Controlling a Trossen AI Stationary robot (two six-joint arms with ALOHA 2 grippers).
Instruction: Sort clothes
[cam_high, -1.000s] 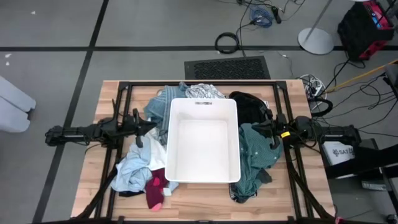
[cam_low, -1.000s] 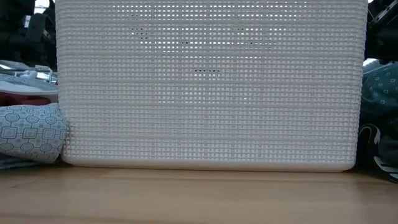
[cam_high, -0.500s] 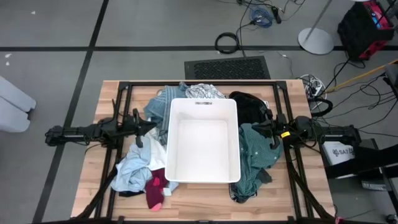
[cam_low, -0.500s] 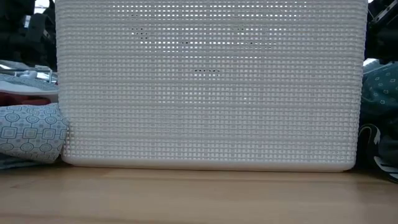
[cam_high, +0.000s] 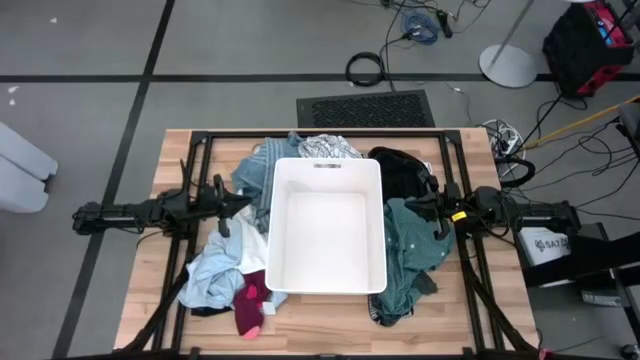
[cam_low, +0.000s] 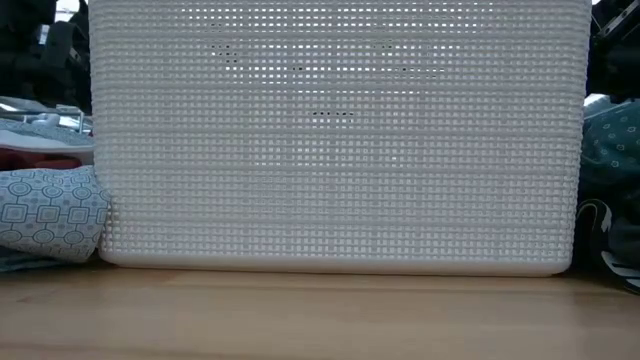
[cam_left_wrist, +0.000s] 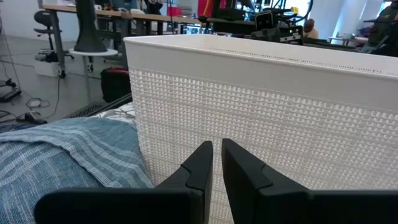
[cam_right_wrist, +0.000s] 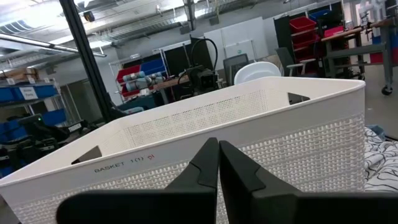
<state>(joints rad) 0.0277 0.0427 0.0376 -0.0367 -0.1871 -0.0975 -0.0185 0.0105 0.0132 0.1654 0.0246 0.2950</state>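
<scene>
The wooden surface (cam_high: 150, 280) carries a white plastic bin (cam_high: 327, 285) at its middle, mesh-walled and with nothing lying inside it. Clothes are heaped around the bin on three sides. On the right, touching the bin's wall, lies a teal green garment (cam_high: 410, 255), with a black one (cam_high: 400, 170) beyond it near the far right corner of the bin. On the left sits a light blue garment (cam_high: 215, 270) spread toward the near edge, and a blue striped piece (cam_high: 252, 178) lies farther back against the bin's left wall. Behind the bin's far edge a white-grey patterned piece (cam_high: 325, 147) shows. Small magenta-pink pieces (cam_high: 250, 303) lie at the bin's near left corner. The left hand (cam_left_wrist: 215, 163) hangs just beside the bin's left wall over the striped fabric, its fingers a narrow slit apart and pinching nothing. The right hand (cam_right_wrist: 217, 163) faces the bin's right wall, fingers pressed together, holding nothing.
</scene>
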